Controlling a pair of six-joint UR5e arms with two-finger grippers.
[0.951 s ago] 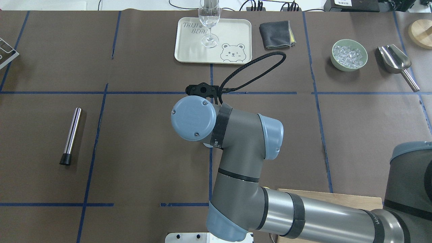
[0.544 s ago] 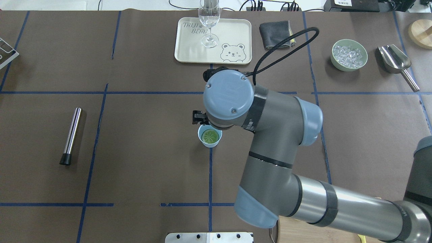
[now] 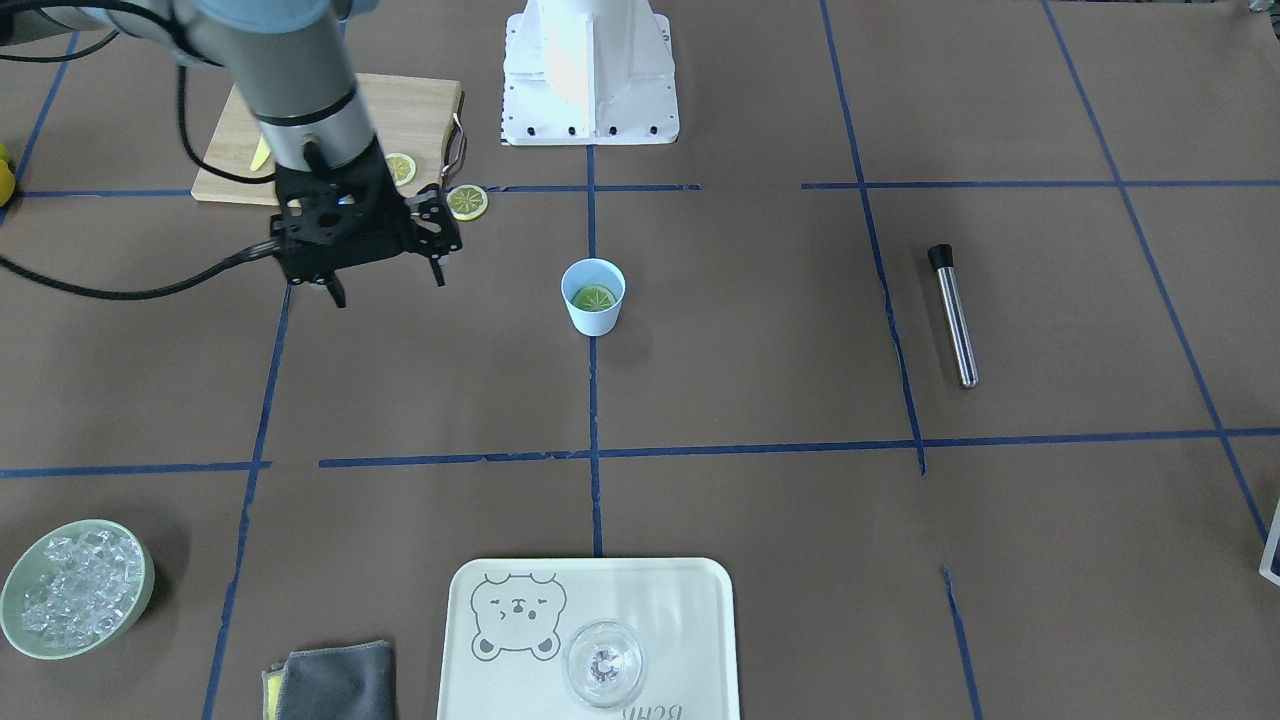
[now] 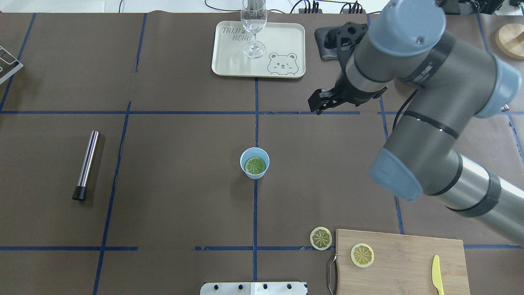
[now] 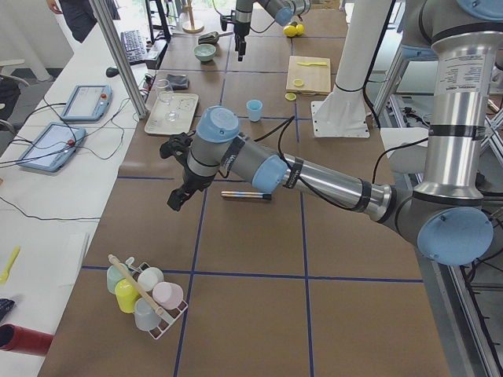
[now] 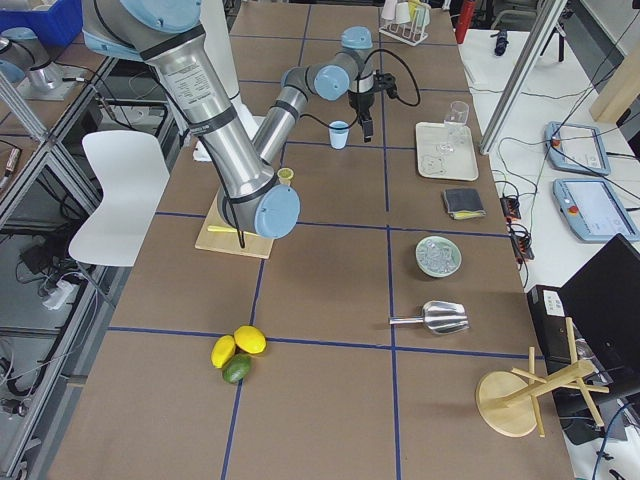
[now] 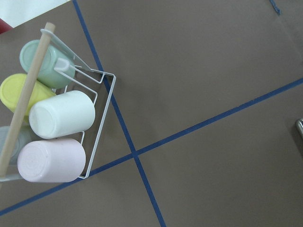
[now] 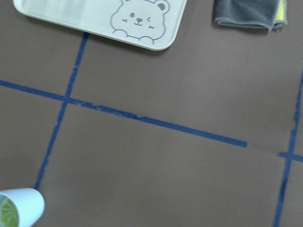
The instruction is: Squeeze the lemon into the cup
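The lemon slice (image 3: 595, 297) lies flat inside the light-blue cup (image 3: 592, 318) at the middle of the table (image 3: 760, 330), and the right gripper (image 3: 388, 285), jaws spread and empty, hangs well apart, off to the robot's right of it.

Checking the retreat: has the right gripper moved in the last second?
Yes. The right gripper has gone from beside the cup to well right of it.
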